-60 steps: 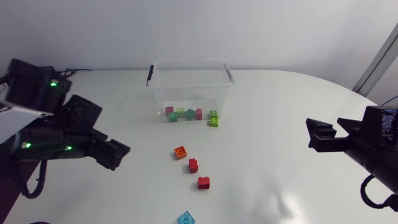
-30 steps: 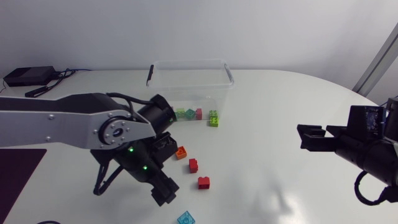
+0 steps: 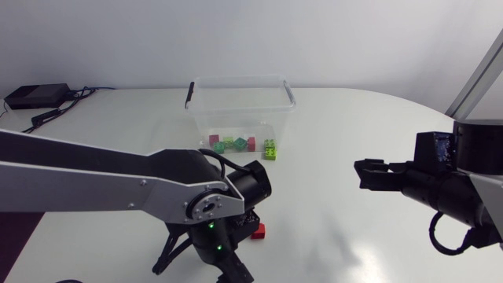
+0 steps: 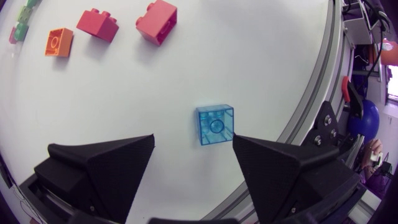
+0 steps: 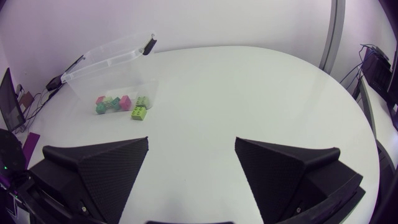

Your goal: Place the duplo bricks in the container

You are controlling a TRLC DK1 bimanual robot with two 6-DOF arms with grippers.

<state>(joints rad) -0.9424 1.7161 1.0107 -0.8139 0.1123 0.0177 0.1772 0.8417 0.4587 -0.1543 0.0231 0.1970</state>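
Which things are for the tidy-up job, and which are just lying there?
For the job: clear box, blue brick, orange brick, red brick, second red brick, green brick by the box, bricks inside it.
Just lying about: black gadget, its cables.

Left arm [image 3: 94, 177]: enters at the left edge of the head view. Its long silver-grey link lies stretched across, past the middle. The black joint [image 3: 240, 189] at the end of that link is bent, and the last links drop toward the near side, with the wrist aimed steeply downward. Left gripper [image 4: 193, 141]: fingers spread wide, tips level with each other.

Right arm [image 3: 460, 192]: enters at the right edge and keeps to the right side, well apart from the left arm. The wrist slants downward. Right gripper [image 3: 369, 174]: aimed toward the middle, fingers spread wide, tips level.
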